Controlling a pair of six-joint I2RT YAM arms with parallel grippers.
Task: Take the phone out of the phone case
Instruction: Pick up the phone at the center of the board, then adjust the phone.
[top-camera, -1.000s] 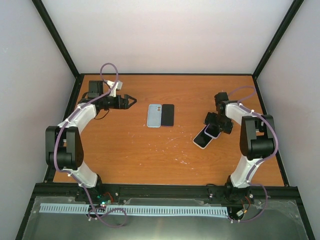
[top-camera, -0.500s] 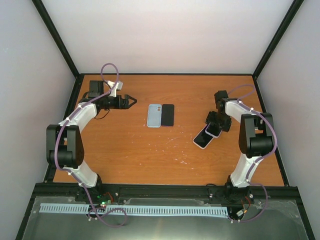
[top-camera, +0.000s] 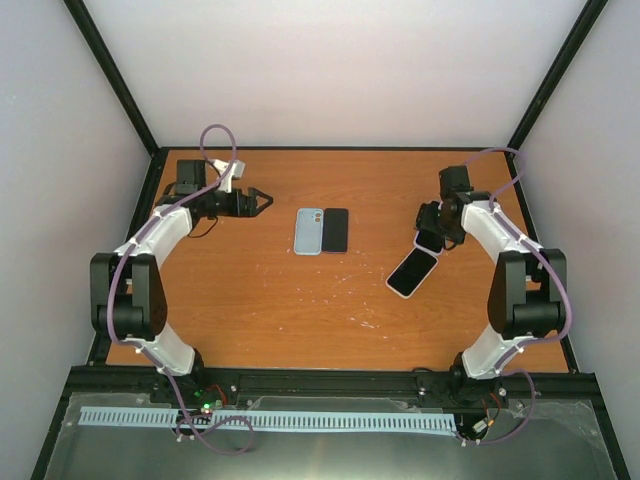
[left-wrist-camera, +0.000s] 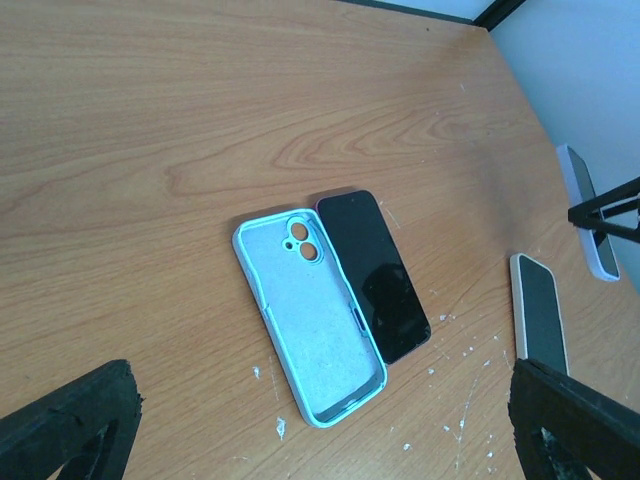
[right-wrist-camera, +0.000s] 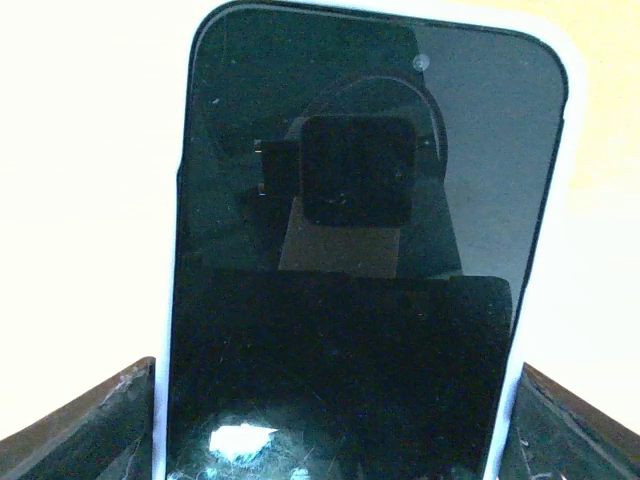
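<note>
Phone (right-wrist-camera: 360, 250) is clamped edgewise in right gripper (top-camera: 430, 236), left gripper (top-camera: 264, 203) is spread open; thin grip, could easily get dropped.

No legible text, brand, number or sign anywhere, phone (right-wrist-camera: 350, 300) between the right gripper's (top-camera: 430, 238) fingers dark-screened, blue case (left-wrist-camera: 310, 315) unmarked.

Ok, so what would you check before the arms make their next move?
1. The right tool is shut on the cased phone: ok.
2. The left tool is open and holds nothing: ok.
3. The blue case is empty, with the dark phone beside it: ok.
4. The white-edged phone on the table lies apart from the held one: ok.
5. The grip is firm enough for pulling: cannot tell.
</note>
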